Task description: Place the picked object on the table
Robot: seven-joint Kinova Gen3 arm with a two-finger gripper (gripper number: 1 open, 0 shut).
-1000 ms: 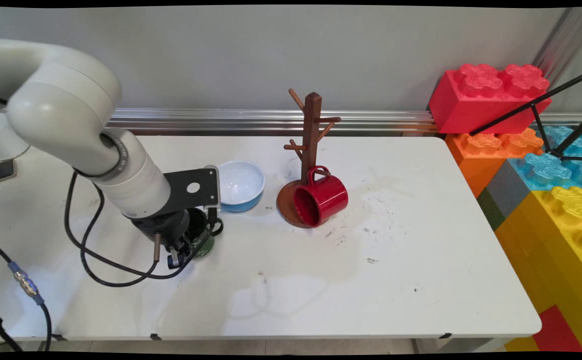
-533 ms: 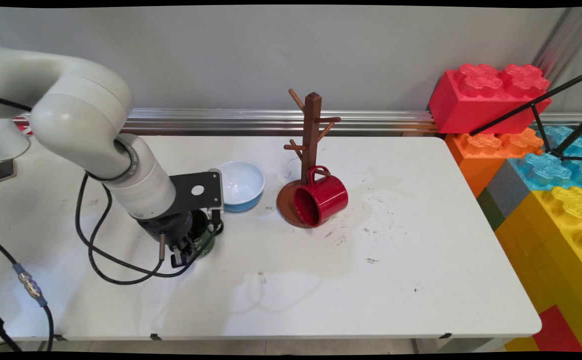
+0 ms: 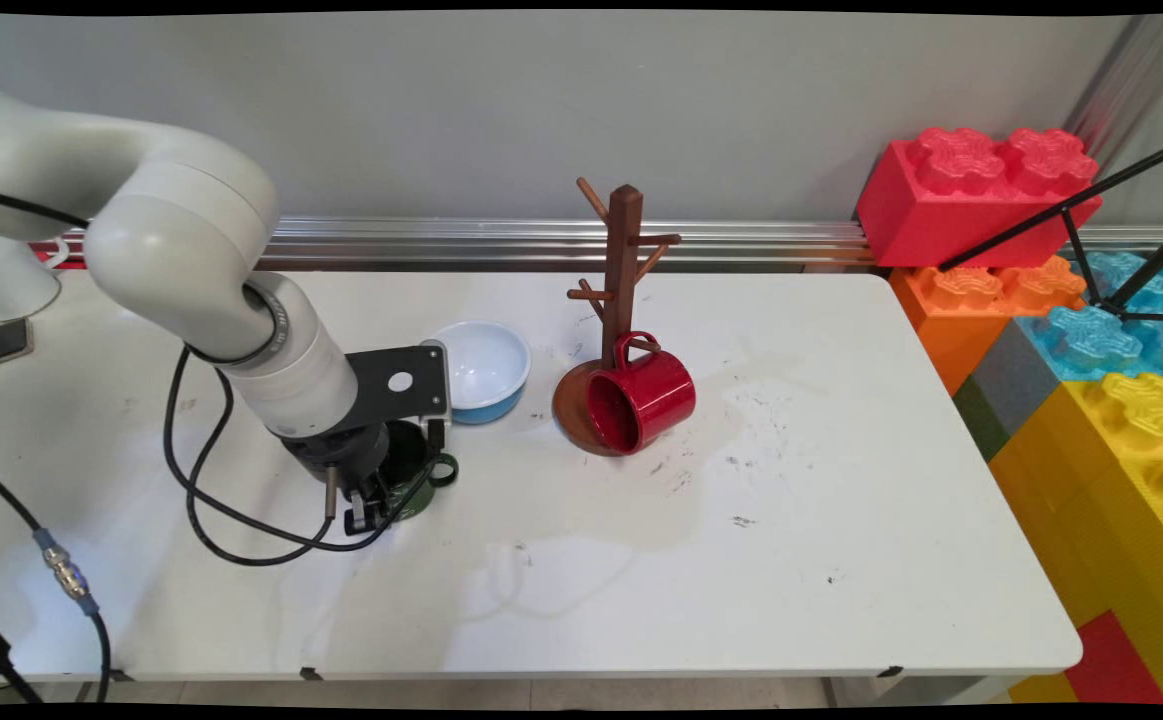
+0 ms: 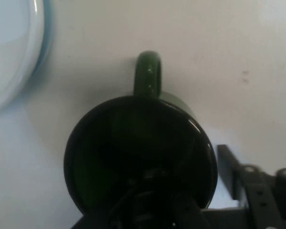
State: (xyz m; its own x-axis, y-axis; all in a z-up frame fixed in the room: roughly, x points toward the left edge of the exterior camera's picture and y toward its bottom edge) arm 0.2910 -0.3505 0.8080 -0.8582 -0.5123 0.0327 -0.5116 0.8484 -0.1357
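A dark green mug (image 3: 421,492) stands on the white table (image 3: 741,520), just in front of a light blue bowl (image 3: 481,370). My gripper (image 3: 379,500) comes down over the mug from the left and is shut on its rim, one finger inside and one outside. In the hand view the green mug (image 4: 138,143) fills the middle, its handle pointing up in the picture, and my gripper (image 4: 205,183) straddles the rim at the lower right. The outer finger (image 4: 229,164) shows beside the mug wall. The bowl's rim (image 4: 24,57) shows at the upper left.
A brown wooden mug tree (image 3: 623,270) stands right of the bowl, with a red mug (image 3: 641,395) hanging by its handle from a low peg. Large toy bricks (image 3: 981,195) are stacked past the table's right edge. Black cables (image 3: 211,500) hang from the arm onto the table.
The arm and gripper have shifted a little to the right. The green mug went with them, its handle now lower and further right.
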